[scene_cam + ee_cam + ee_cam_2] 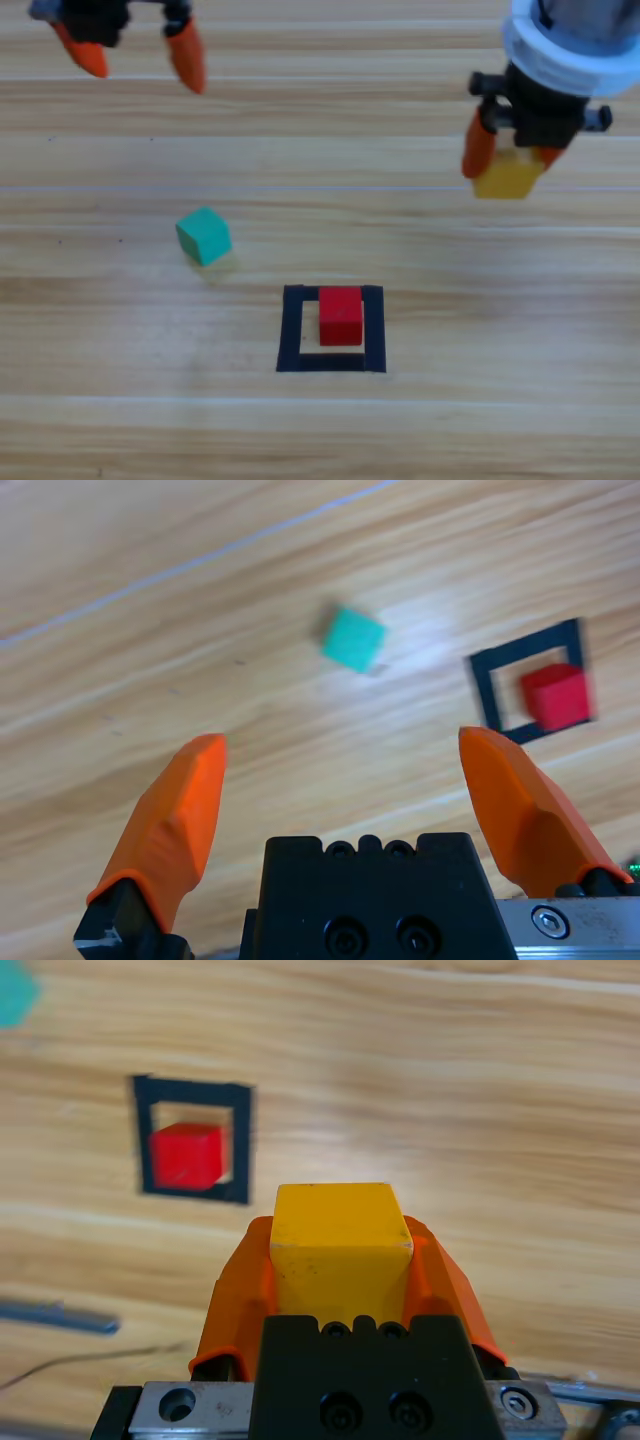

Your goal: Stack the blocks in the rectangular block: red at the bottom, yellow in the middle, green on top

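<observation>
the flat, nearly square outline of black tape (331, 363) lies on the pale wooden table (480, 330) and serves as the landmark here. inside it, on bare wood, sits the small bright red cube (340, 316), closer to the outline's near and right sides than to its far and left ones, and nothing rests on top of it. the small teal-green cube (204, 236) stands on the table outside the outline, up and to the left of it in the high view, near but clearly apart from the tape and turned a little askew to it. the right gripper (510, 152) hangs up and to the right of the outline, well apart from it, with its two orange jaws closed tight on the small plain yellow cube (508, 174); in the right wrist view that yellow cube (340, 1245) sits clamped between the jaws and juts out past their tips, with the taped outline (192, 1140) and the red cube (185, 1156) lying farther off, above and to the left in that view. the left gripper (145, 53) waits far up and to the left of the outline, beyond the teal-green cube, at the top edge of the high view; its jaws are spread wide apart and grasp nothing, and its own wrist view looks between them at the green cube (353, 639) and at the outline (530, 683) with the red cube (556, 696) inside.
</observation>
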Available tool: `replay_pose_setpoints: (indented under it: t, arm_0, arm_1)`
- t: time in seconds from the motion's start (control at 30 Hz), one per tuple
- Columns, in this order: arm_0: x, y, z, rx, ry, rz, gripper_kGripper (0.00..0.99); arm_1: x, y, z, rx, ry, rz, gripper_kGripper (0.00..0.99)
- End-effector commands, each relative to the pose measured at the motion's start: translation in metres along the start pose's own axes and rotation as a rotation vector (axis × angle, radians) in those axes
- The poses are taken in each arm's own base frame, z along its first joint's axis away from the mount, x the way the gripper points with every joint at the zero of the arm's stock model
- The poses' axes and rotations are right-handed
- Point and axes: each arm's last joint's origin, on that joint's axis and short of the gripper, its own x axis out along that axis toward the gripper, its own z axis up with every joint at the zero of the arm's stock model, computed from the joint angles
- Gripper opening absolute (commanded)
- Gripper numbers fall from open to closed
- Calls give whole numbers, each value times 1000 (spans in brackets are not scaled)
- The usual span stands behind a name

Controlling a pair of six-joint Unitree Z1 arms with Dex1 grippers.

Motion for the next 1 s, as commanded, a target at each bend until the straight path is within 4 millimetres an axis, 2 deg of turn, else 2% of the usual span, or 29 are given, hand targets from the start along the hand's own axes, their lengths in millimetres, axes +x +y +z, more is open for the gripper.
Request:
replay_pose_setpoints:
  t: [0.03,0.1,0.2,0.33,1.0]
  arm_0:
    - [59,85,19,17,154,79,990]
    - [59,104,18,17,163,85,990]
    - [52,132,15,18,153,89,990]
    - [46,153,11,17,144,81,990]
    - [52,157,8,5,165,52,990]
  arm_1:
    - [26,65,-21,-91,141,1,95]
    - [33,75,-17,-86,147,9,95]
    - [58,91,-6,-56,171,-12,97]
    - [78,98,-3,-27,186,-28,97]
    - [138,116,5,50,202,-77,97]
